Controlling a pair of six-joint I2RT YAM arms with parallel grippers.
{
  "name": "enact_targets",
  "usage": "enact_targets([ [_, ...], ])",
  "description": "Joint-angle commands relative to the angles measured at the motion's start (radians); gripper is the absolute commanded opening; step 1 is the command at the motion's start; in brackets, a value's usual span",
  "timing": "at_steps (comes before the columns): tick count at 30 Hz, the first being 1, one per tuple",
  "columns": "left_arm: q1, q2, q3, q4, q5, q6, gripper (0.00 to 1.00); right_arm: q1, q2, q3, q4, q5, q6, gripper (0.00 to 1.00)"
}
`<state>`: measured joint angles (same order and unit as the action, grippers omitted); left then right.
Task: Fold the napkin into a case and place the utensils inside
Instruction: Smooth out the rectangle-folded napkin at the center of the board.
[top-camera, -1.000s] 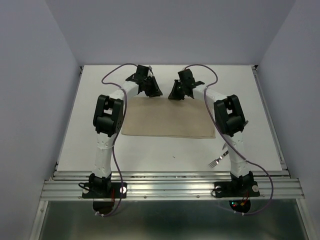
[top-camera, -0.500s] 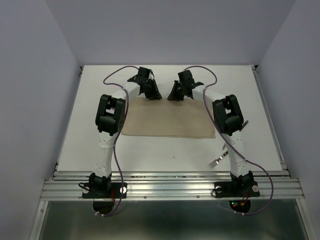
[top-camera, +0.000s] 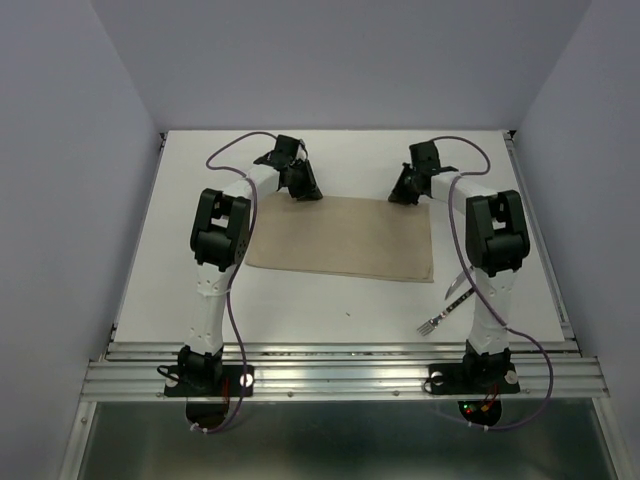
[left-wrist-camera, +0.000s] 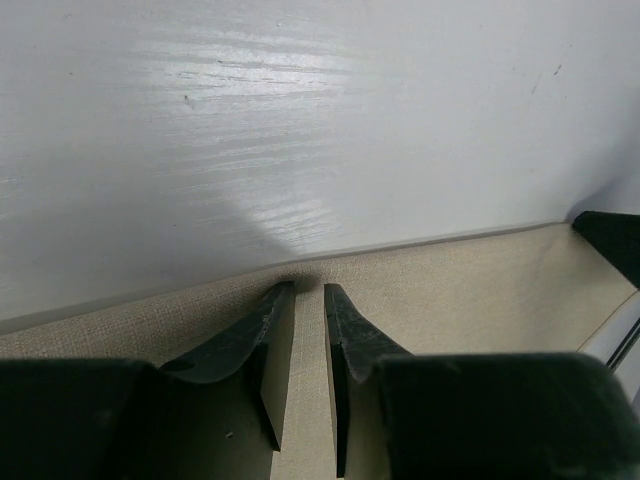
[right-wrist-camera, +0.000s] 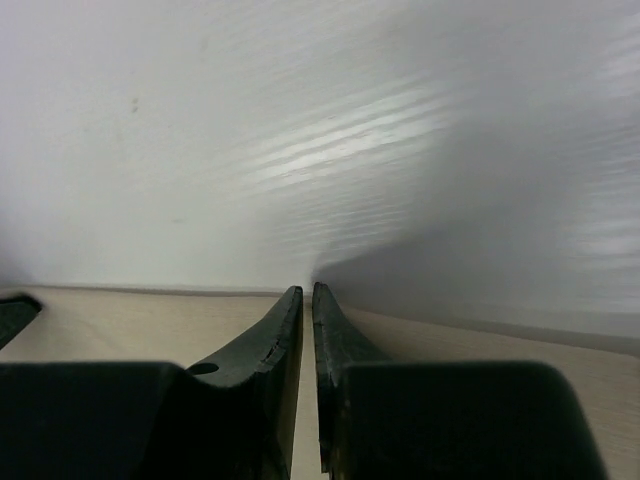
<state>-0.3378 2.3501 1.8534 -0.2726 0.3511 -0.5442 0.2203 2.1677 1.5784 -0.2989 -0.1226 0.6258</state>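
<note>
Silver tines are showing on the fork (top-camera: 432, 323), which is lying nearest of all on the white desk (top-camera: 150, 290), at about five o'clock from the cloth and just beside the lower link of the right arm (top-camera: 488, 300). Just past it the knife (top-camera: 456, 290) is lying slantwise, its far end being hidden by that arm; both pieces are sitting off the cloth. Farther in, the napkin (top-camera: 340, 240) is lying flat at the middle of the desk as a wide beige-tan rectangle, already folded in half once. At its far edge the left hand (top-camera: 303, 190) is sitting at eleven o'clock of the cloth and the right hand (top-camera: 402, 192) at one o'clock, well apart from each other. In the left wrist view the dark fingers (left-wrist-camera: 240, 345) are standing only a narrow slit apart, their tips pressing down on the napkin's far folded edge where a small shadowed pucker is showing. In the right wrist view the fingers (right-wrist-camera: 255, 340) are almost touching, sliding along the same folded edge. Beyond both sets of tips, bare glossy desk is stretching away toward twelve o'clock.
</note>
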Motion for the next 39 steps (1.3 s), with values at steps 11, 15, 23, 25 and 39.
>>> enact_targets([
  [11, 0.026, -0.054, -0.042, -0.039, -0.044, 0.046, 0.30, -0.148, -0.230, -0.239, 0.035, 0.106, -0.094, 0.14],
  [15, 0.031, -0.093, -0.037, -0.048, -0.044, 0.055, 0.30, -0.157, -0.293, -0.264, 0.041, 0.117, -0.109, 0.14],
  [23, 0.037, -0.156, -0.043, -0.068, -0.054, 0.072, 0.31, -0.122, -0.384, -0.296, 0.119, -0.017, -0.078, 0.15],
  [25, 0.051, -0.161, -0.049, -0.069, -0.055, 0.073, 0.31, -0.076, -0.361, -0.278, 0.118, -0.022, -0.078, 0.15],
  [39, 0.167, -0.161, -0.148, -0.080, -0.104, 0.105, 0.31, -0.064, -0.186, -0.198, 0.098, 0.026, -0.055, 0.15],
])
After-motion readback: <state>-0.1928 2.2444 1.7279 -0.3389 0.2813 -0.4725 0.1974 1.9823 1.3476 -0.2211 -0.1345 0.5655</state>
